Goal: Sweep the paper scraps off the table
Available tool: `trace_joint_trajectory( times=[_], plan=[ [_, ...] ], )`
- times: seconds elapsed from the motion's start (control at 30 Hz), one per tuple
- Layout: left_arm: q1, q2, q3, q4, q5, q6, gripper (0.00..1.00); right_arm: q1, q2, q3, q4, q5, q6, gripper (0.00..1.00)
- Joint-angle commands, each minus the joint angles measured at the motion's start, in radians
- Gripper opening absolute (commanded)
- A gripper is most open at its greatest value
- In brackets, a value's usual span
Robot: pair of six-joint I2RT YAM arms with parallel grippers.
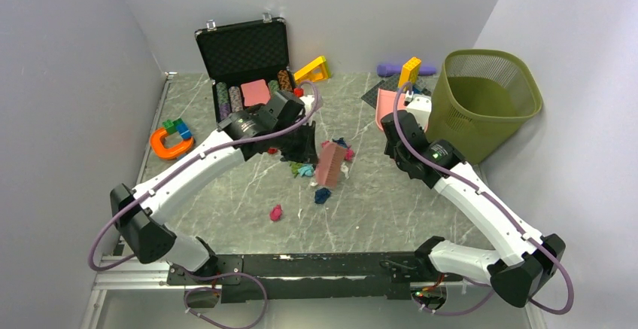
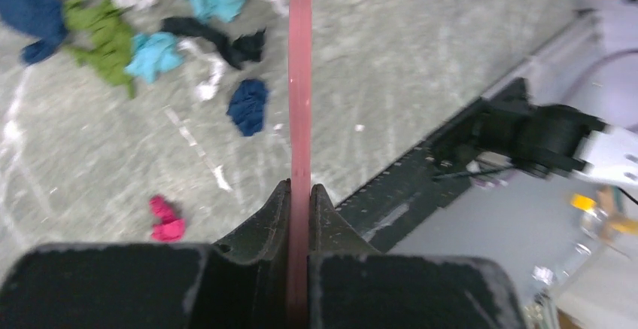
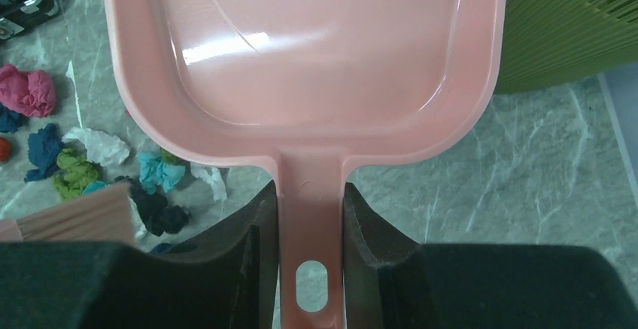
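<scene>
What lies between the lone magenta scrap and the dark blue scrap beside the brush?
No object: only bare table with pale streaks lies between the magenta scrap and the dark blue scrap; the top and left wrist views show it.

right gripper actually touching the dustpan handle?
Touching. Right wrist view: the right gripper is clamped on the pink dustpan handle, both jaws flush against it, no gap.

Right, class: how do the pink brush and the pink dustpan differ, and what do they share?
The brush is in the left hand; the dustpan is in the right hand. The brush is at the paper scraps; the dustpan is off beside the green basket. The brush is narrow, the dustpan a broad tray with nothing in it. Both are pink and gripped.
</scene>
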Motion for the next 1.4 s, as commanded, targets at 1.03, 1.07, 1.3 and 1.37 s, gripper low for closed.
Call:
trace_joint_trajectory(
  times=[1.03,1.07,1.3,1.37],
  plan=[
    [0.121,0.169,-0.029,0.030,-0.181,-0.274,0.00,-0.002,0.095,0.031,-0.090,-0.006,-0.002,0.00],
    [0.119,0.114,-0.040,0.037,-0.159,-0.256,0.00,-0.002,0.095,0.030,-0.094,-0.012,-0.003,0.00],
    [0.123,-0.053,-0.008,0.082,-0.221,-0.097,0.00,-0.002,0.091,0.009,-0.074,-0.079,-0.040,0.00],
    [0.140,-0.050,0.019,0.051,-0.347,-0.075,0.00,-0.003,0.096,0.011,-0.070,-0.089,-0.038,0.00]
  ],
)
